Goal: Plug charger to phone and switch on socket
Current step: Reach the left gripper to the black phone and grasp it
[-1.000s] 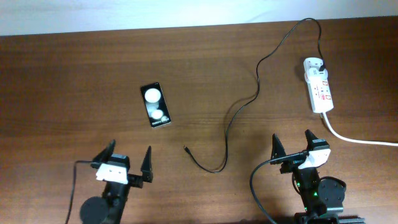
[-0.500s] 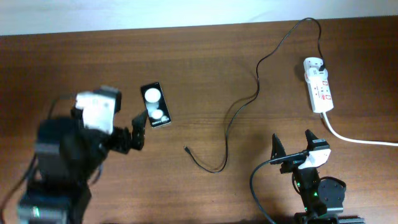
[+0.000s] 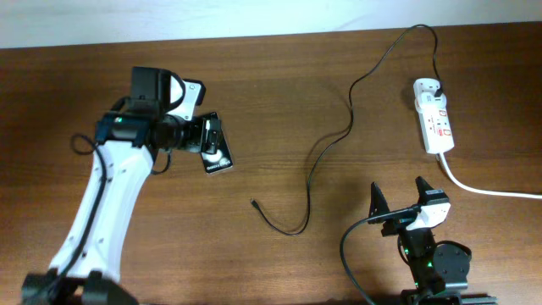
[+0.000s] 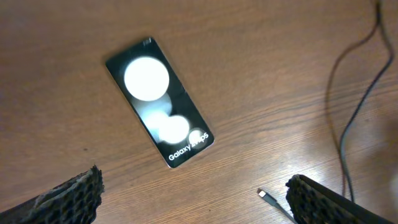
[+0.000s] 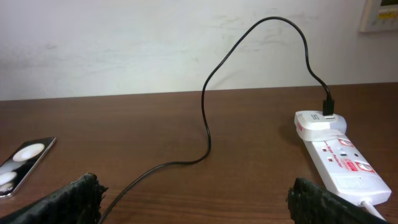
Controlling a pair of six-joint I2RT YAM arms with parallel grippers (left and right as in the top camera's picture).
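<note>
The black phone (image 3: 222,159) lies face up on the wooden table, with two white round spots; it fills the upper left of the left wrist view (image 4: 158,102). My left gripper (image 3: 207,137) hovers over it, open and empty (image 4: 199,208). The charger, a thin black cable (image 3: 315,161), runs from the socket (image 3: 434,119) and ends in a small plug tip (image 3: 253,202), seen near my left gripper's right finger (image 4: 264,194). My right gripper (image 3: 406,205) is open and empty at the front right (image 5: 199,208). The right wrist view also shows the cable (image 5: 205,124), the socket (image 5: 339,158) and the phone (image 5: 22,163).
The socket's thick white cord (image 3: 483,188) runs off the right edge, behind my right gripper. A white wall (image 5: 124,43) stands beyond the table's far edge. A white adapter plug (image 5: 327,104) sits in the socket's far end.
My left arm has swung up from the front left and reached out over the phone. The right arm, the cable and the phone have not moved.
</note>
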